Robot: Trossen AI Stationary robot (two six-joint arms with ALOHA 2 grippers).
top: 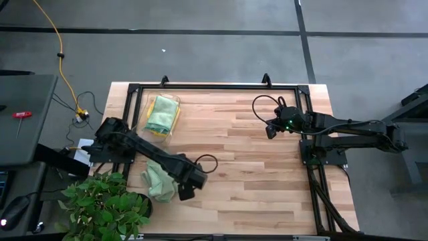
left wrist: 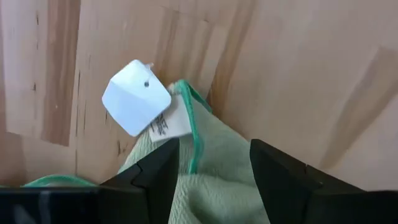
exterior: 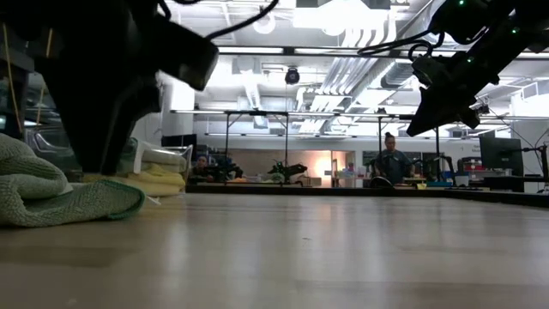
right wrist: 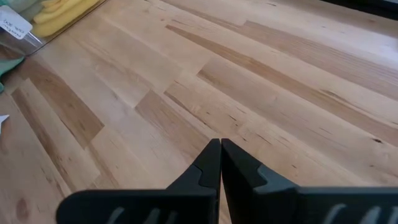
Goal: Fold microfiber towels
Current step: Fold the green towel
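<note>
We see the left gripper (top: 186,192) at lower left of the high view, jaws parted over the crumpled sage green towel (top: 156,181), straddling the cloth, not clamping it. The towel's white tag (left wrist: 137,98) lies on the wooden table (top: 254,167). A stack of yellow and green towels (top: 162,114) sits in a clear bin (top: 144,107) at upper left. Right gripper (top: 270,129) hangs upper right, jaws pressed together, holding nothing.

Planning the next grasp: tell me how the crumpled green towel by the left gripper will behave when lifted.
The green towel lies bunched in soft folds, so it will probably droop and unfold from wherever it is pinched. It looks thin, so likely light. The left gripper, jaws open over its hemmed edge beside the white tag, should find the fabric easy to grip.
</note>
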